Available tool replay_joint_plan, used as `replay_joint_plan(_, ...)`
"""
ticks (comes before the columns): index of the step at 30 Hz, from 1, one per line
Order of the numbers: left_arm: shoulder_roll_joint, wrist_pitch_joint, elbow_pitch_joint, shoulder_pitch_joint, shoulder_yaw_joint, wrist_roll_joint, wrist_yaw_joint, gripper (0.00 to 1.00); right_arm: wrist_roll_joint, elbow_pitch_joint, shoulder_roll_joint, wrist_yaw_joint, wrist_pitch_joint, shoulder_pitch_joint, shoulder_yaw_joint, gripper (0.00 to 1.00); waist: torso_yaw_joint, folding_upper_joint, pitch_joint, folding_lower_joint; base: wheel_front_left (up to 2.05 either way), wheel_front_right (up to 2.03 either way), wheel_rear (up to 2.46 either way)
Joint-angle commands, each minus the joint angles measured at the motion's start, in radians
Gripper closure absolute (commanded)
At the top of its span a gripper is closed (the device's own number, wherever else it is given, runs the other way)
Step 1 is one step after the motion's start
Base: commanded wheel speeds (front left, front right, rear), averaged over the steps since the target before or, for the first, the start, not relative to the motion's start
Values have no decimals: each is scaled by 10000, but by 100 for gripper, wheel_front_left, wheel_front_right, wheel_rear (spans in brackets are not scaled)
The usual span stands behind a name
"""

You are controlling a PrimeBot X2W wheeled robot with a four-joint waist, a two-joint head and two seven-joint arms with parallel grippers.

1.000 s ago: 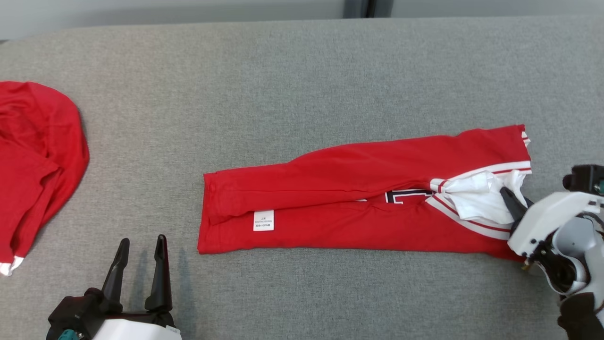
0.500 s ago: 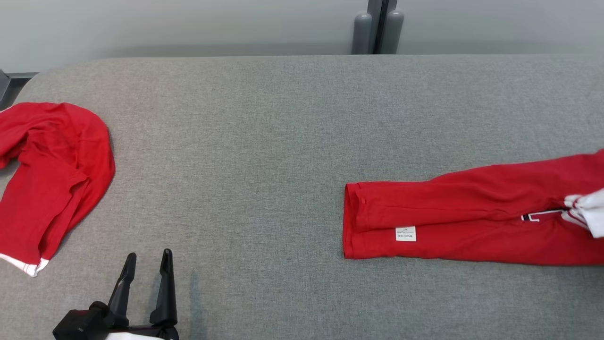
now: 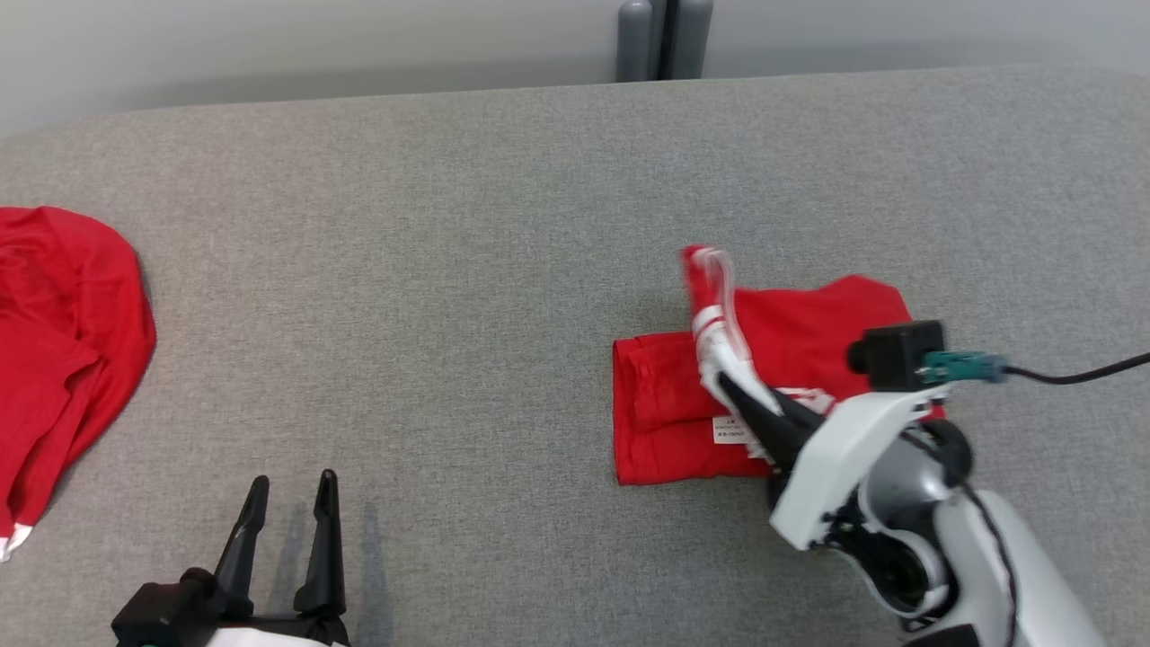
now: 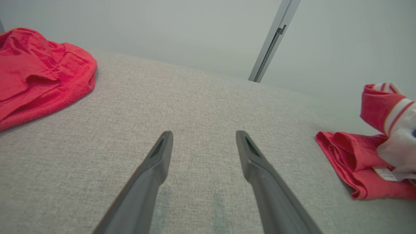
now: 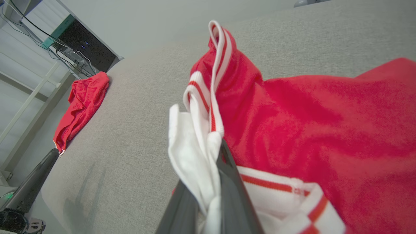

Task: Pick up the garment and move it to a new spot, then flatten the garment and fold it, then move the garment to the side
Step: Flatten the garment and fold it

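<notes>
- The right gripper [image 3: 729, 386] pinches the white-trimmed end of the red garment [image 3: 809, 328], held raised over the rest lying on the grey table [image 3: 449, 270].
- The left gripper [image 3: 289, 490] hovers spread, well apart.

Head camera looks down from above onto the grey worktop [image 3: 449, 225]. Both wrist cameras skim low along their jaws, the right seemingly nearest. All three share the red garment [image 3: 660, 422].

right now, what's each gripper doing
Left gripper: open, holding nothing.
Right gripper: shut on the garment.
</notes>
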Motion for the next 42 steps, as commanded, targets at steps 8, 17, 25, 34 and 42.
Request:
replay_joint_plan(8, 38, 2, 169, -121, -166, 233, -73, 0, 468, 2183, 490, 9, -1664, -963, 1138, 100, 312, 0, -60, 0, 0, 0, 0)
replay_joint_plan(17, 35, 1, 270, 45, -211, 152, -45, 0, 1382, 3765, 481, 9, -3031, -1854, 2194, 70, 500, 0, -177, 0, 0, 0, 0)
replay_joint_plan(25, 35, 1, 261, 206, 65, 283, -27, 0, -52, 3769, 400, 9, -4877, -1780, 2455, 0, 246, 0, -514, 0, 0, 0, 0)
replay_joint_plan(34, 33, 1, 143, 488, 539, 356, 94, 0, -2564, 1724, -1154, 7, -7049, 287, 3, 0, -124, 0, -1328, 0, 0, 0, 0)
replay_joint_plan(42, 38, 1, 87, 670, 693, 450, 209, 0, -4557, 182, -1118, 7, -7163, 2656, -3146, 0, -39, 0, -2032, 0, 0, 0, 0)
